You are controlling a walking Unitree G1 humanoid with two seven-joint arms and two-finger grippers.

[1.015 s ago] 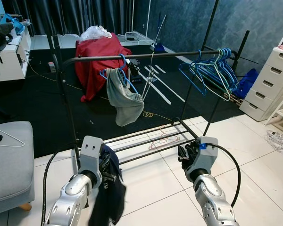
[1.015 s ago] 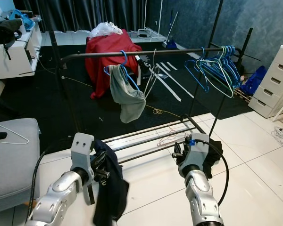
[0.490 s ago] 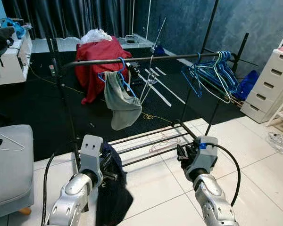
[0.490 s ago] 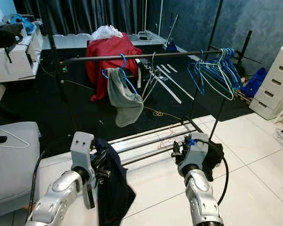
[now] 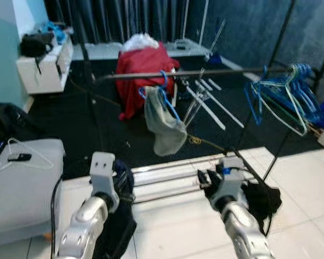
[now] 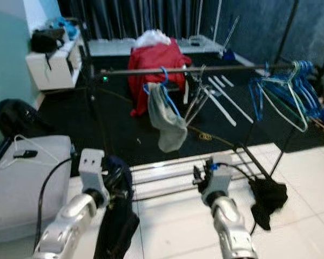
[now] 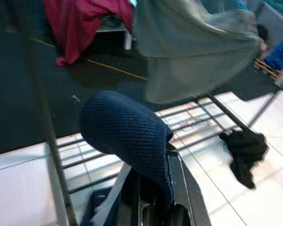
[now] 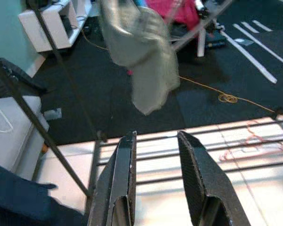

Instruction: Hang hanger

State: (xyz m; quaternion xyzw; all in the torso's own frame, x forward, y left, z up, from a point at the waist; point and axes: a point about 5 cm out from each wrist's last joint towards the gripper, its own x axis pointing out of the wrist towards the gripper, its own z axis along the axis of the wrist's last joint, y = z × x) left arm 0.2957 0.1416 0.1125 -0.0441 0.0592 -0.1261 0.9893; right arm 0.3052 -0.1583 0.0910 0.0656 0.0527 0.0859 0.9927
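Left gripper (image 7: 151,207) low in front of the clothes rack (image 5: 205,73), clamped on a dark navy garment (image 7: 127,136) that drapes over its fingers and hangs toward the white tile floor (image 5: 173,216); right gripper (image 8: 155,188) with fingers spread, holding nothing, pointed at the rack's lower bars (image 8: 217,160); blue hanger (image 5: 164,94) with a grey garment (image 5: 164,121) hooked on the top rail; bunch of bare blue and green hangers (image 5: 286,97) at the rail's right end; black cloth (image 6: 267,197) on the floor just right of the right arm; grey seat (image 5: 21,183) at left.

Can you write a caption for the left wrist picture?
Left gripper shut on a dark blue garment, with a grey garment hanging beyond.
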